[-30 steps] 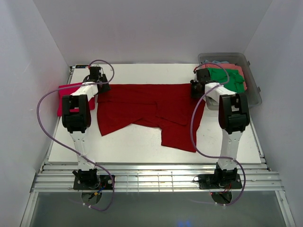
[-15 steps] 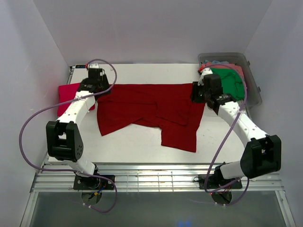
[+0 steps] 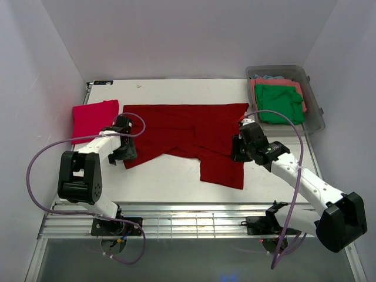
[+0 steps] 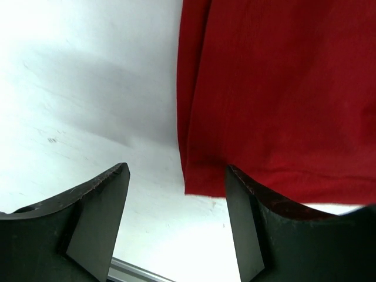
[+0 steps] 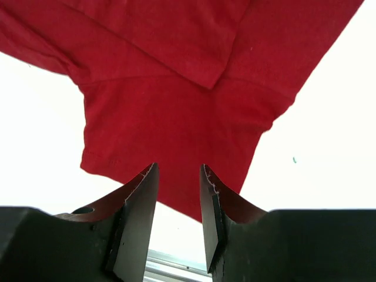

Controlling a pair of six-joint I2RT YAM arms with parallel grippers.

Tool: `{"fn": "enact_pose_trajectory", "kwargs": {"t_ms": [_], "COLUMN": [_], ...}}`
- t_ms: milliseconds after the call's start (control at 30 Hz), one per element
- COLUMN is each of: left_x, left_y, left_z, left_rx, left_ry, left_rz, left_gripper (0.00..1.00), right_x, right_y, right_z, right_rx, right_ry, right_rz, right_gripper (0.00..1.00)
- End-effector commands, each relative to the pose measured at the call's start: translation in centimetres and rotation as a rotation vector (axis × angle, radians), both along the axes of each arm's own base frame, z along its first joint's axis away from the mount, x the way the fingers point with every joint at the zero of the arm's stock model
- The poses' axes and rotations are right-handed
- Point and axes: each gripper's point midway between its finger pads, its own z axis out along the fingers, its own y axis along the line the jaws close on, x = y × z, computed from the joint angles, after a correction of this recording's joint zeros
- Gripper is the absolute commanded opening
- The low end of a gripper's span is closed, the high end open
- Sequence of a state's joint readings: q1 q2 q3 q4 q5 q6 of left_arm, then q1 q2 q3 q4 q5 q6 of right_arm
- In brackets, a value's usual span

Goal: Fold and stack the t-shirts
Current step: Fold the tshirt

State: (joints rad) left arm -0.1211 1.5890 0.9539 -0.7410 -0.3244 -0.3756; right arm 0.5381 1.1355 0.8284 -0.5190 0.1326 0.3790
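The pink shirt [image 3: 93, 119] far left is folded, the dark red shirt [image 3: 188, 126] is not yet; left gripper [image 4: 176, 176] and right gripper [image 5: 178, 170] are spread, empty.

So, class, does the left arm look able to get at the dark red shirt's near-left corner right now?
Probably yes. Its open fingers hang right over the shirt corner, with only bare table beside it and nothing in between.
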Motion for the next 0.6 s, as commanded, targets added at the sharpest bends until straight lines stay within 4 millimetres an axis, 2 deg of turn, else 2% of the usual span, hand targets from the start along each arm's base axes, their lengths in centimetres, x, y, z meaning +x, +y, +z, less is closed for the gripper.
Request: {"fn": "enact_pose_trajectory", "kwargs": {"t_ms": [0, 267, 367, 567], "left_x": [-1.1, -1.1, -1.0, -1.1], "left_y": [-1.1, -2.1, -1.7, -1.3], "left_z": [0.1, -0.8, -0.9, -1.3], "left_rx": [-0.077, -0.133, -0.116, -0.090], "left_ry": [-0.023, -0.049, -0.049, -0.029], "left_rz": [0.013, 0.001, 0.015, 0.033], "left_gripper": [0.76, 0.72, 0.64, 0.55], "right_x": [-1.3, -4.4, -5.0, -6.8], "right_y": [-0.9, -2.1, -2.3, -3.1], "right_z": [-1.2, -5.1, -5.6, -8.1], "right_rx": [-0.039, -0.094, -0.090, -0.128], "right_ry": [0.031, 0.153, 0.166, 0.252], "right_rz": [-0.056, -0.098, -0.117, -0.131], "right_gripper": [0.41, 0.41, 0.41, 0.41]}}
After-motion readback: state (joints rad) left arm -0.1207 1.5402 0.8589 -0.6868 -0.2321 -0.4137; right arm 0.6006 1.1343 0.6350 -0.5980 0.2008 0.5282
